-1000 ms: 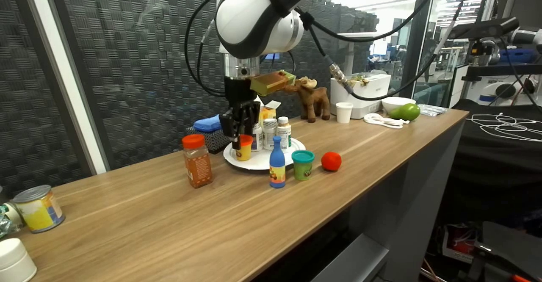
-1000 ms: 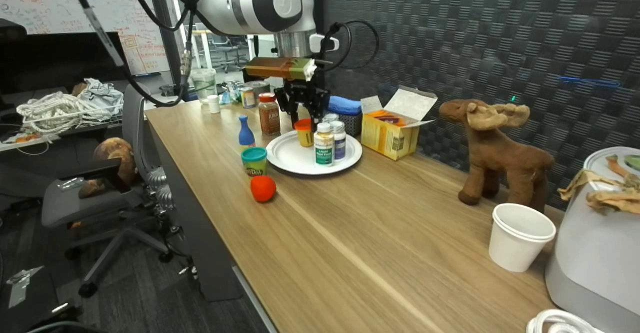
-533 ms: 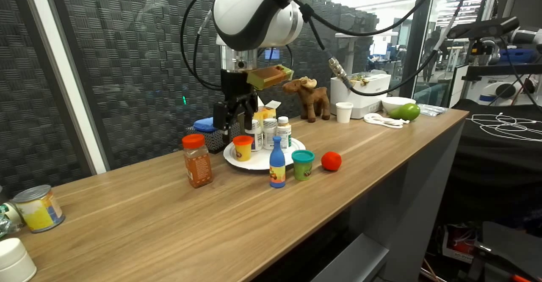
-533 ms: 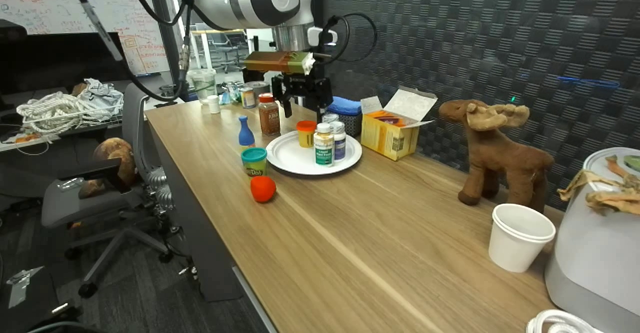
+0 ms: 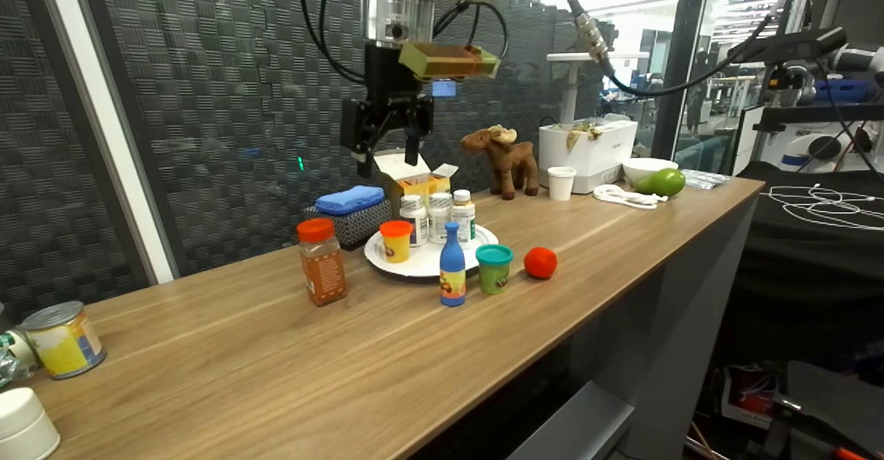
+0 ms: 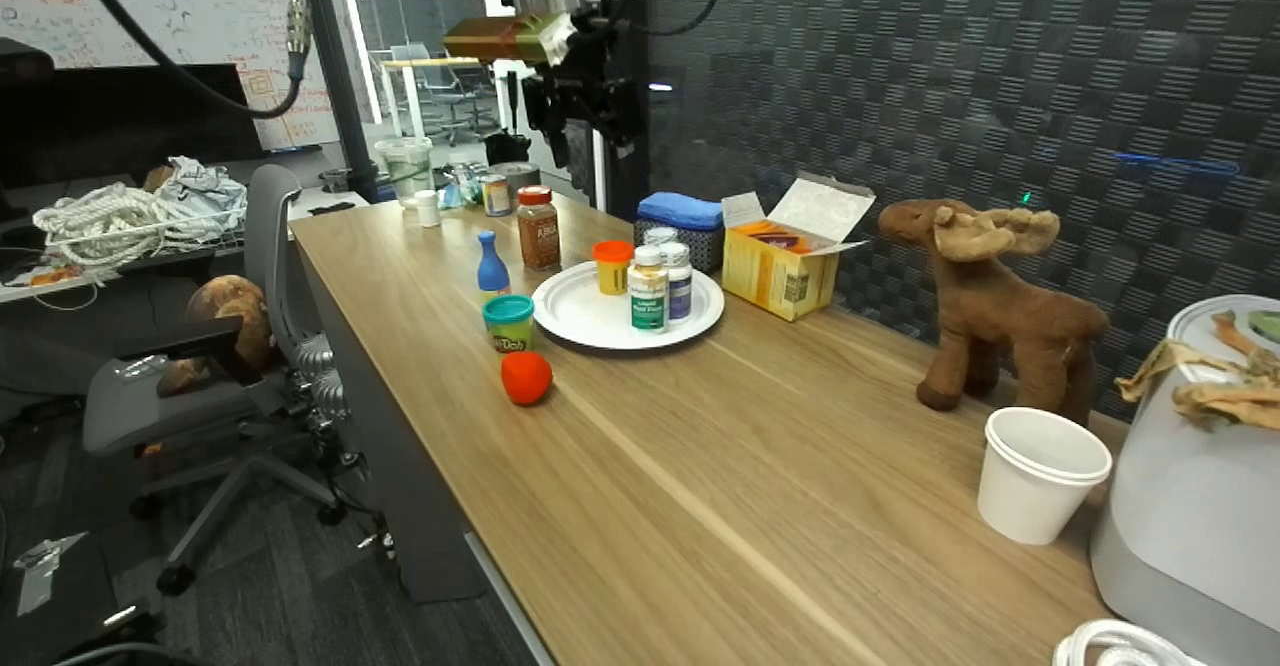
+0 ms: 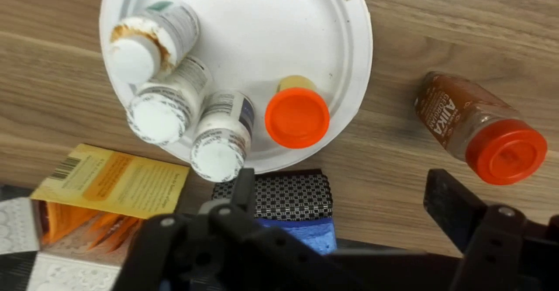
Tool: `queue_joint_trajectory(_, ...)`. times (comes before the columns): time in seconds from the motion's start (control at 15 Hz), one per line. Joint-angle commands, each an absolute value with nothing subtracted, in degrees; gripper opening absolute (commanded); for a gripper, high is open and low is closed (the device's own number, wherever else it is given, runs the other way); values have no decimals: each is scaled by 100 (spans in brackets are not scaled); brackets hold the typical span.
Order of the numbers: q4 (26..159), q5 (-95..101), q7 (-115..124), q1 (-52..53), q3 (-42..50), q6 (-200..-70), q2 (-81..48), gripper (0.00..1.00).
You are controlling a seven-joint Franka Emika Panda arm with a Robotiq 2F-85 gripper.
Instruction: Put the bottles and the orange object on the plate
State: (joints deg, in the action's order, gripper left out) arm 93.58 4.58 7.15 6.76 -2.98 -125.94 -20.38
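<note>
On the white plate [image 7: 270, 29], three white bottles stand close together: one with a green label [image 6: 648, 296], one with a purple-blue label [image 7: 225, 120] and one between them [image 7: 170, 107]. The orange object, a yellow tub with an orange lid [image 7: 297, 118], stands upright beside them, also on the plate. A blue bottle [image 5: 452, 273] and an orange spice jar with a red lid [image 5: 322, 266] stand on the table off the plate. My gripper [image 7: 343, 184] hangs high over the back of the plate in both exterior views, open, with nothing between its fingers.
In front of the plate stand a green tub with a teal lid [image 5: 494, 273] and a red ball [image 5: 540, 263]. Behind it are a patterned basket with a blue cloth [image 6: 680, 211] and an open yellow box [image 6: 780, 271]. A toy moose [image 6: 1000, 316] and paper cup [image 6: 1040, 476] stand farther along.
The fingers have opened off the orange-lidded tub, leaving it on the plate. My gripper has risen well above the plate. The bottles have not moved.
</note>
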Motion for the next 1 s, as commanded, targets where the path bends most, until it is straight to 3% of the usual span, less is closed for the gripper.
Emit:
queue_joint_trajectory(0.0,10603,567,1558,702,-110,-12777,-959,100)
queue_joint_trajectory(0.93,12797,103,481,285,-58,-12706,735,100)
